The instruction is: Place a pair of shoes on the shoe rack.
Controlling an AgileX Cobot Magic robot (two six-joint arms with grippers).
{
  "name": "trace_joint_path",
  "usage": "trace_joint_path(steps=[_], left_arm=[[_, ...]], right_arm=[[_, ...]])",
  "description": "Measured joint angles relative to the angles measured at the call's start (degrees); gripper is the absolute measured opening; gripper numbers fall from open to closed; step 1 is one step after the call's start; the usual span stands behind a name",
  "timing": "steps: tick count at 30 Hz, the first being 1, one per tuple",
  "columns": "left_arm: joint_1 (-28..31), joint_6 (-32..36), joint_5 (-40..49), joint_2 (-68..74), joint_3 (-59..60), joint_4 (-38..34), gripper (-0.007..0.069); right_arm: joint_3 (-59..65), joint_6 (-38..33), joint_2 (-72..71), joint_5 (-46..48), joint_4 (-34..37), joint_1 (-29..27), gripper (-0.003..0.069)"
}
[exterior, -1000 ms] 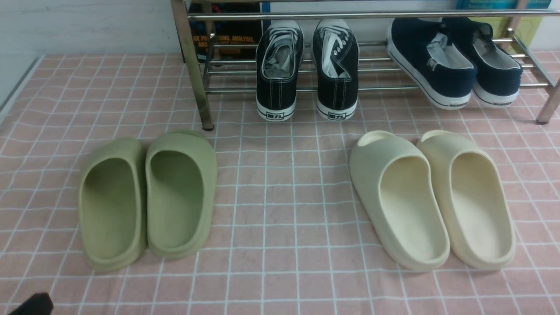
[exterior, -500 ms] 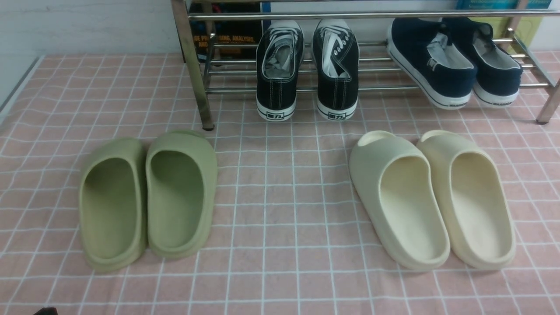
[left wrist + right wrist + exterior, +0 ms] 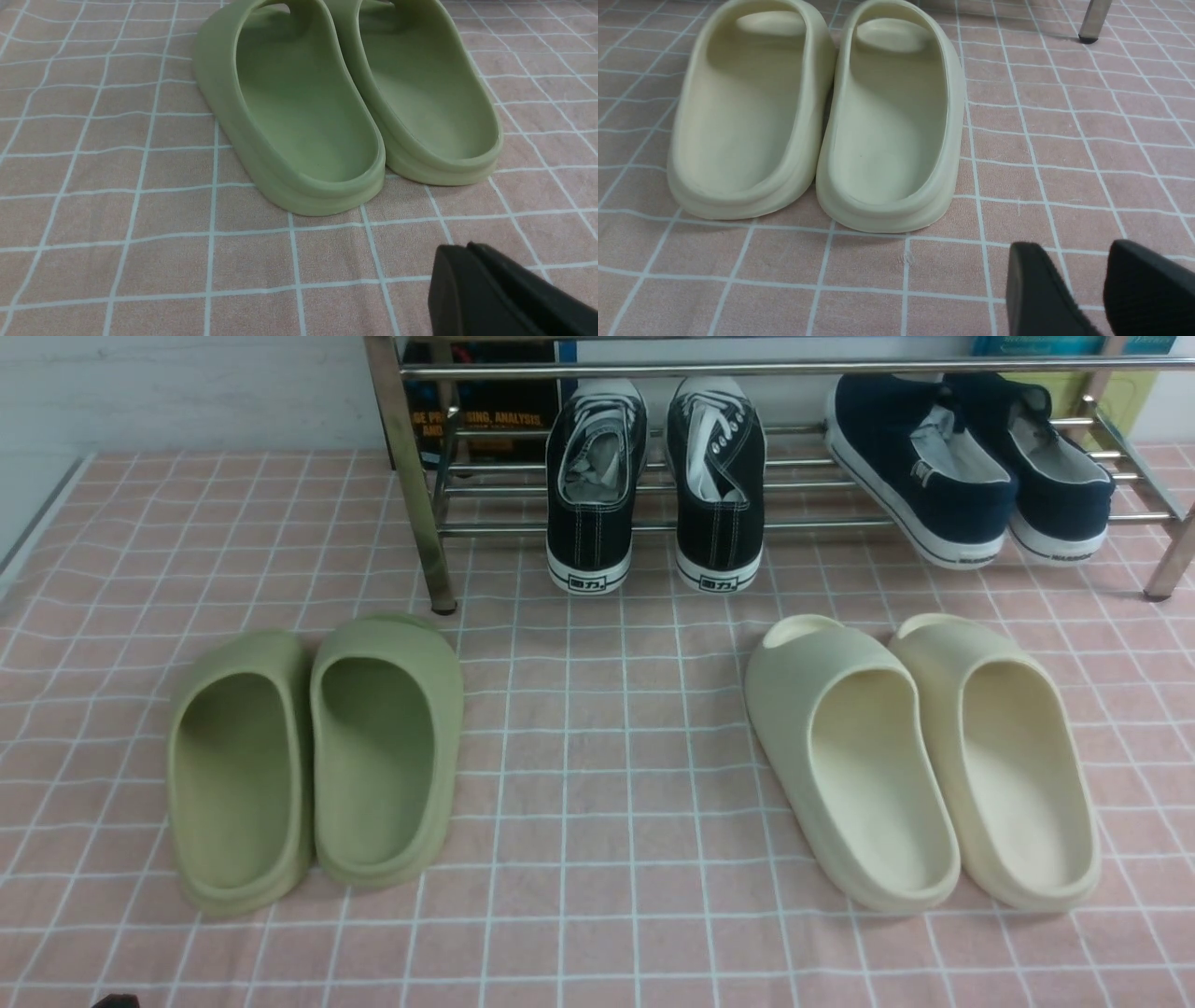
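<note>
The pair of shoes, two black lace-up sneakers (image 3: 596, 485) (image 3: 716, 485), lies side by side on the lower bars of the chrome shoe rack (image 3: 523, 527), heels over the front bar toward me. My left gripper (image 3: 462, 249) is shut with nothing in it, low over the cloth a little short of the green slides' heels; in the front view only its tip (image 3: 117, 1001) shows at the bottom left edge. My right gripper (image 3: 1073, 249) stands open and empty, short of the cream slides and off to their side. It is out of the front view.
Two navy slip-ons (image 3: 920, 467) sit on the rack's right half. Green slides (image 3: 238, 775) lie front left, cream slides (image 3: 854, 765) front right, all on a pink checked cloth (image 3: 597, 756). A rack leg (image 3: 1094, 21) stands beyond the cream slides.
In the front view the dark tip of my left gripper has slid down at the bottom left corner until almost out of frame. Shoes and slides have not moved.
</note>
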Motion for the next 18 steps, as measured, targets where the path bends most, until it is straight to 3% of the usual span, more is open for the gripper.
trace_joint_path(steps=[18], left_arm=[[0.0, 0.1, 0.0, 0.0, 0.0, -0.1, 0.0053]], right_arm=[[0.0, 0.0, 0.0, 0.0, 0.0, 0.0, 0.0239]])
